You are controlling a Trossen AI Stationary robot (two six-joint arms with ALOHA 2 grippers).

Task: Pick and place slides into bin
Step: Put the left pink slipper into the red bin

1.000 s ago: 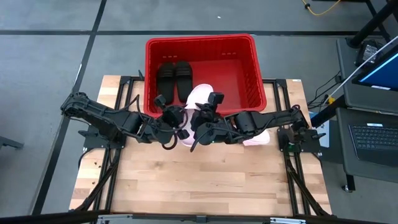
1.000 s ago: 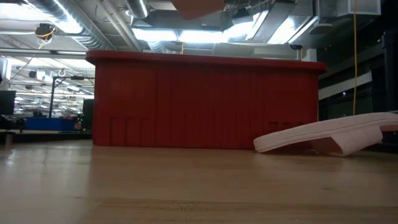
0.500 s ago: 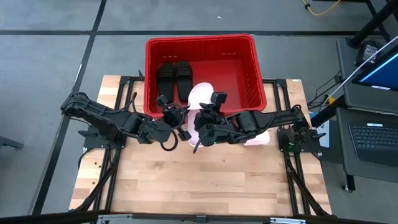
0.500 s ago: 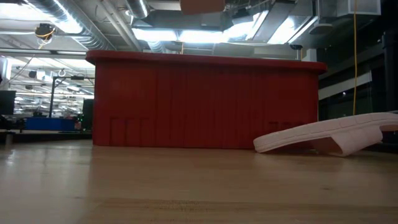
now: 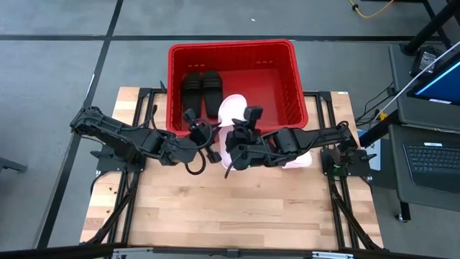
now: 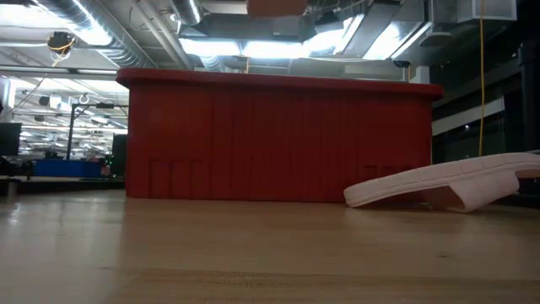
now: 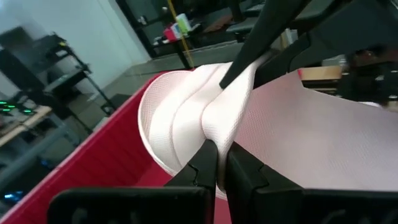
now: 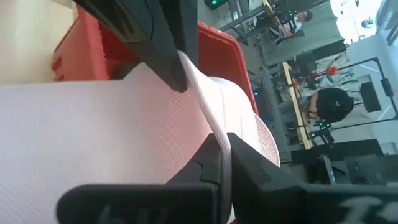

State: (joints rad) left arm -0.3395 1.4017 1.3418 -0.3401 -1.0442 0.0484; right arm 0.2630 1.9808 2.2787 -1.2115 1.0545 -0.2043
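Left gripper [image 7: 217, 163] is pinched shut on the strap of a pink slide [image 5: 231, 115]; right gripper [image 8: 225, 155] is closed on the same slide's edge. The slide is held raised over the bin's [image 5: 302, 108] near rim, toe end over the inside. It is pale pink, with a finely textured sole. Two black slides [image 5: 201, 91] lie side by side in the bin, which stands at the bench's [image 5: 237, 216] far edge. A second pink slide [image 6: 447, 187] lies on the bench just before the bin, largely hidden under the right arm from above.
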